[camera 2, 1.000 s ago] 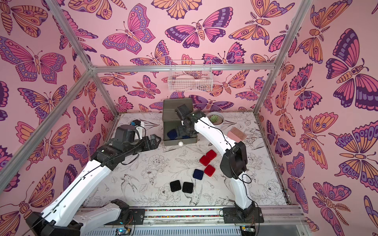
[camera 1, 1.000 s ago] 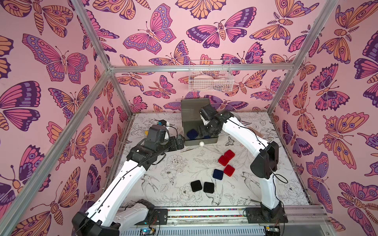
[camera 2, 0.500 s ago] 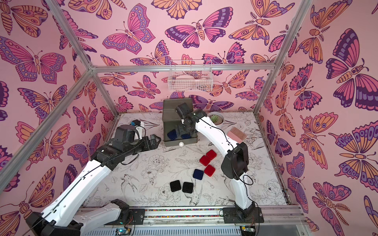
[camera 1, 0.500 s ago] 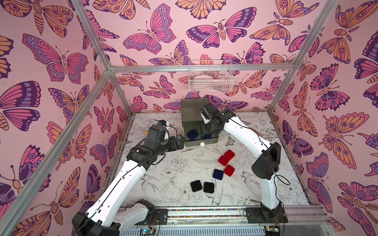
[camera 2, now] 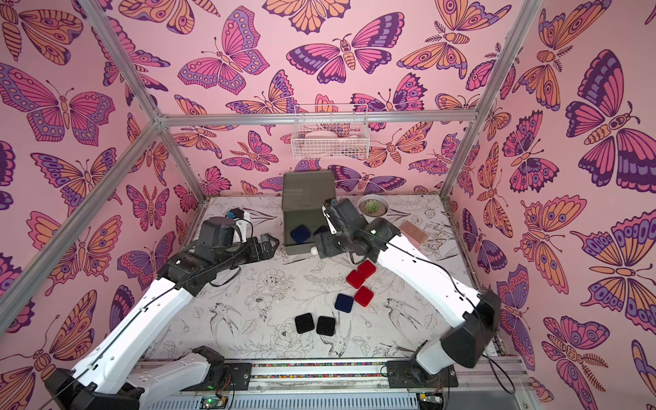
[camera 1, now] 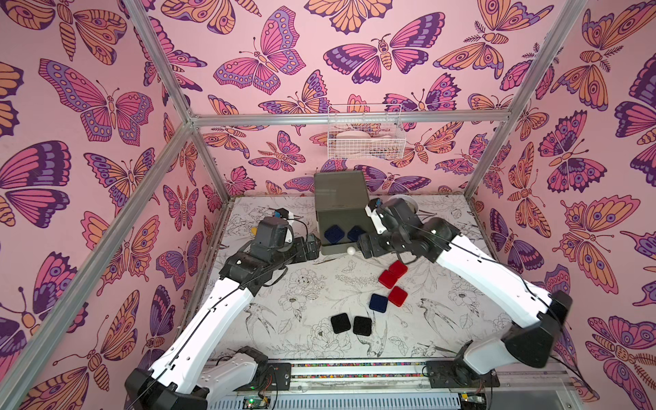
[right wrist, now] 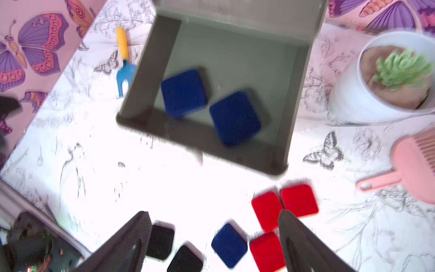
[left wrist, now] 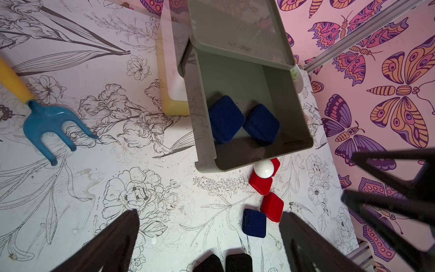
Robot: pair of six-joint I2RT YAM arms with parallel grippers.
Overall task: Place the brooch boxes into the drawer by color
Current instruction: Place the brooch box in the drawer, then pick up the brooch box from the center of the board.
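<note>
— The right gripper [right wrist: 213,213]?
— Fingers wide apart, empty. Just past their tips lie two black boxes [right wrist: 161,241], a navy box [right wrist: 229,245] and three red boxes [right wrist: 299,200].
— Farther out?
— The grey drawer [right wrist: 146,66], pulled open, two navy boxes [right wrist: 183,93] inside; the left gripper [left wrist: 209,213] beside it, fingers wide apart, empty.

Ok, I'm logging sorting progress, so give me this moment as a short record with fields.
open tier: grey top drawer, pulled out
inside it: two navy boxes
on table: one navy box, three red boxes, two black boxes
left gripper: open, empty, beside that drawer
right gripper: open, empty, near its front
</note>
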